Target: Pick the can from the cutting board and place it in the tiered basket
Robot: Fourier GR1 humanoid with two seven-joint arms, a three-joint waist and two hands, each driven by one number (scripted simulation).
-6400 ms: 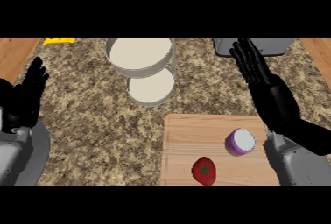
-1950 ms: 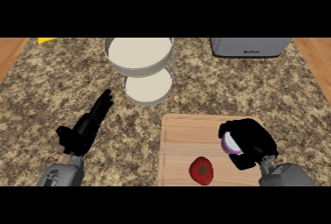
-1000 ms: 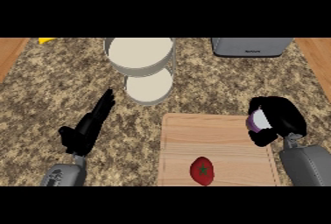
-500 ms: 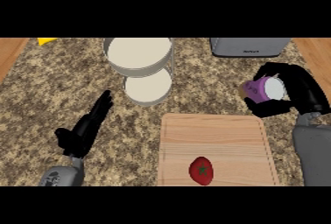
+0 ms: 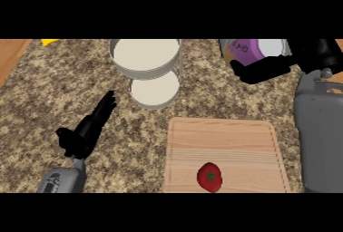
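clasping the can [image 5: 250,49], the right hand [image 5: 303,58] curls round it; left hand [image 5: 88,130] straight-fingered.

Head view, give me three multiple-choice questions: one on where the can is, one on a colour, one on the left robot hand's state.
1. Where is the can? A on the cutting board; B in the right robot hand; C beside the tomato.
2. What colour is the tomato? A red; B yellow; C blue.
3. The left robot hand is: A curled round the can; B open, holding nothing; C pinching the tomato.
Answers: B, fingers curl round the can at the far right; A, it shows red; B, its fingers lie straight.
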